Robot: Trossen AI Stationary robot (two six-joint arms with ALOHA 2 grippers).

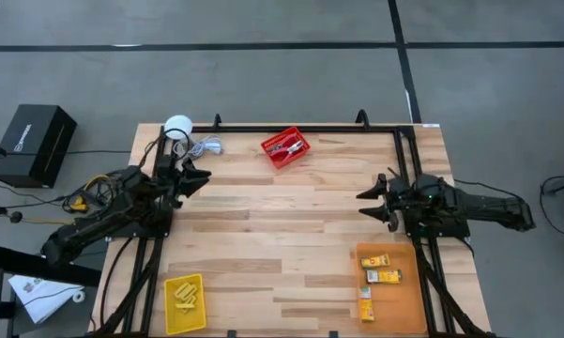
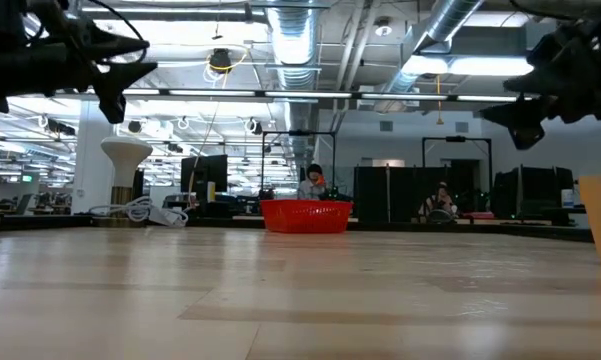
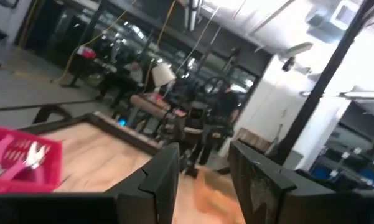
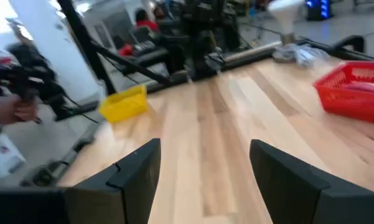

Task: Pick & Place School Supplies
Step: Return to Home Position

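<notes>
The red-handled scissor-like tool [image 1: 288,145] lies in the red bin [image 1: 272,155] at the table's far side. Tiny yellow pieces [image 1: 184,297] lie in the yellow bin [image 1: 172,319] at the near left. Small yellow-orange boxes [image 1: 379,275] lie in the orange bin [image 1: 403,305] at the near right. My left gripper [image 1: 203,178] hangs open above the far left of the table, and its wrist view [image 3: 202,180] shows nothing between the fingers. My right gripper [image 1: 363,204] is open above the right side [image 4: 205,168], also holding nothing. In the low view both are raised well off the table.
A white round object [image 1: 178,126] with a cable [image 1: 206,146] stands at the far left corner. A black frame rail [image 1: 300,130] runs along the table's far edge. Bare wood [image 1: 282,225] lies between the arms. People sit in the room beyond the table [image 2: 315,182].
</notes>
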